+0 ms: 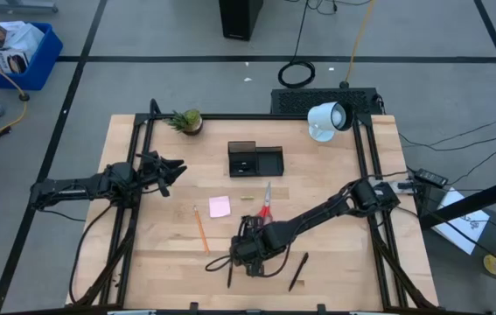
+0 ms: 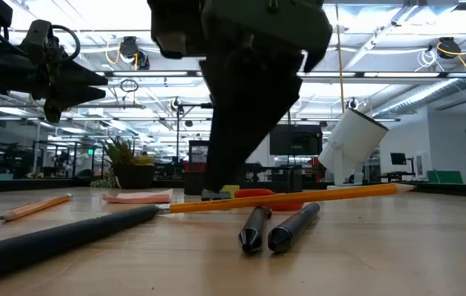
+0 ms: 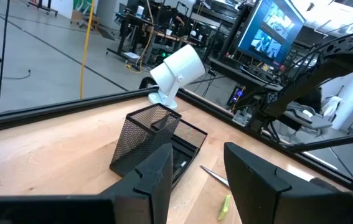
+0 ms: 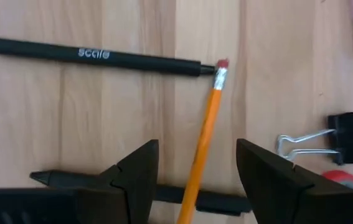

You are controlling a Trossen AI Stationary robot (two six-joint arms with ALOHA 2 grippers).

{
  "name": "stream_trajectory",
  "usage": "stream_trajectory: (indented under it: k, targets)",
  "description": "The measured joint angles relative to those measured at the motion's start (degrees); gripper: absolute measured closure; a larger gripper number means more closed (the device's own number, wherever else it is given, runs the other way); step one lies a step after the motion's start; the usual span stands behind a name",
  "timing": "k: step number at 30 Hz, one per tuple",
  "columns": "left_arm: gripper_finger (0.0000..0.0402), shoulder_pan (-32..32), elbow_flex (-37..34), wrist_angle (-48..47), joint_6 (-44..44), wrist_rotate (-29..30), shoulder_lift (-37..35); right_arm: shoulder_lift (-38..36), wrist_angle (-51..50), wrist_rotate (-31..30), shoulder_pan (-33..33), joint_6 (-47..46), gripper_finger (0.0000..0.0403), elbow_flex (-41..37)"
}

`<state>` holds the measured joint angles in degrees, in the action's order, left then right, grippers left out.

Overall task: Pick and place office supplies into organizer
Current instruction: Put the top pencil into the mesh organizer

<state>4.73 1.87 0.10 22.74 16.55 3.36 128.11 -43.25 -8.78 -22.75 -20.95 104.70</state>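
Nearest the low camera, a black pen lies slantwise on the table, with two more dark pens side by side just behind it, tips toward the lens. Behind those an orange pencil stretches level across the view, and a second orange pencil lies apart from it. Farther back sit the pink sticky-note pad and the red-handled scissors, partly hidden by the pencil. A small potted plant and a white lamp-like device stand at the far edge.

From above, the black organizer stands toward the far middle of the table, well apart from the pens and pencils near the front edge. The pad and scissors lie between.

The right gripper hangs low over the front of the table, its fingers partly open and holding nothing; an orange pencil runs between them on the wood, crossing a black pen near its eraser end. A black binder clip lies just beside.

The left gripper waits raised at its side of the table, fingers partly open and empty, facing the organizer.
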Motion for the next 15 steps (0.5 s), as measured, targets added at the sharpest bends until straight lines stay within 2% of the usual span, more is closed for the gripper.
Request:
stream_trajectory:
  k: [15]
  targets:
    - [0.0254, 0.0, 0.0, 0.02, 0.0, -0.01, 0.0, 2.14, -0.49, 1.36, 0.79, 0.09, 0.02, -0.08]
